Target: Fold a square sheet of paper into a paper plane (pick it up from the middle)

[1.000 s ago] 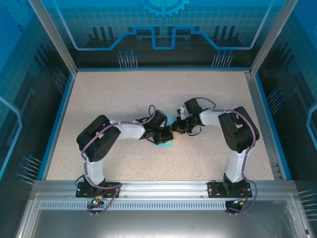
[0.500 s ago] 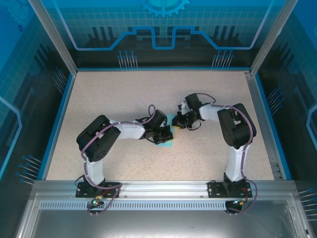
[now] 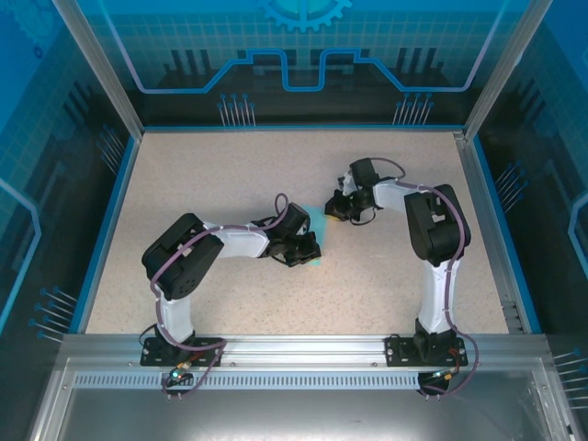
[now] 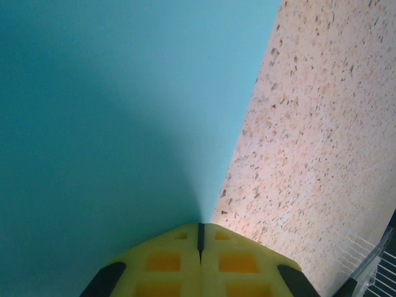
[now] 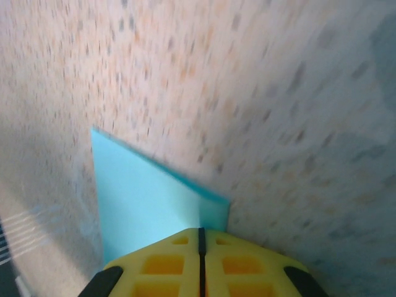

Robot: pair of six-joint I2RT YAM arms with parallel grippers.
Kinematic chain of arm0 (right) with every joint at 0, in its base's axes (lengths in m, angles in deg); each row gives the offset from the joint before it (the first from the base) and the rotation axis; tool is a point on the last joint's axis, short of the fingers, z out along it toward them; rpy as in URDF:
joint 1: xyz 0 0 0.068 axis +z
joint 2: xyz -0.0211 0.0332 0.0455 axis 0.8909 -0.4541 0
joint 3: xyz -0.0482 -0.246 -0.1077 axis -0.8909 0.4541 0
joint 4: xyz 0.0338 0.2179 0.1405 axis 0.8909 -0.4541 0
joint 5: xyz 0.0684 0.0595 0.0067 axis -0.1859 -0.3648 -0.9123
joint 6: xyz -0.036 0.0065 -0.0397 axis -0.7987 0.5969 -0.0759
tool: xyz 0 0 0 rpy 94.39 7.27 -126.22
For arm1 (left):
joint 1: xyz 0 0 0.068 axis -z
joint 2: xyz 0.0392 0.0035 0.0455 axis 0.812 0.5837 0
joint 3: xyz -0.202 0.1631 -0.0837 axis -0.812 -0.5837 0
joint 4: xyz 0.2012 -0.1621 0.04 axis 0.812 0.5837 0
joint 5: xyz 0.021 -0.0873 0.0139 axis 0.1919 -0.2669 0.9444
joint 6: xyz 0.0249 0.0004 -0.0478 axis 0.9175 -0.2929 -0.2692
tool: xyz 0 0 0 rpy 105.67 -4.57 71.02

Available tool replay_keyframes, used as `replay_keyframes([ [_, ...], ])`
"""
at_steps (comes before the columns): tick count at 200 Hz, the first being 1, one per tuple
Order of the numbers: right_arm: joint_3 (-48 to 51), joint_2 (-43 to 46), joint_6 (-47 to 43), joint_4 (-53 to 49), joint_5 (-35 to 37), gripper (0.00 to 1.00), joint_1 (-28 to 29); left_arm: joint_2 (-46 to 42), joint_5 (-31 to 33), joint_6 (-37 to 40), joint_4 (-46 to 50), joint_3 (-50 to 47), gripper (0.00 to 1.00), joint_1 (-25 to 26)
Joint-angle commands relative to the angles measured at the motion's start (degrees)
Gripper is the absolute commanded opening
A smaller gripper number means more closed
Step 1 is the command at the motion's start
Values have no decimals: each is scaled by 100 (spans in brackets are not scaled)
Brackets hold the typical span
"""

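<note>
Your right end effector point(image 5: 199, 235) has drawn back toward the far side since a second ago. Its fingers are pressed together, tips at the edge of the paper point(image 5: 142, 198). Your left end effector point(image 4: 200, 232) has not moved and is also closed, tips at the paper's edge (whether either pinches it, I cannot tell). The paper lies mid-counter point(image 4: 322, 142) between them.
</note>
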Motion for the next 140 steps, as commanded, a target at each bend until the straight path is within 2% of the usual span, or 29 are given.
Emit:
replay_keyframes([
  [1, -344, -61, -211, -64, 535, 8, -206, 74, -104, 41, 721, -76, 0, 91],
  [37, -372, 138, -290, -181, 410, 8, -191, 94, -120, 62, 734, -30, 0, 90],
  [94, 649, 1046, -413, 8, -35, 9, 175, -15, -205, 231, 914, 333, 0, 86],
  [140, 676, 671, -431, 43, -220, 9, 293, 83, -192, 296, 1077, 482, 0, 91],
])
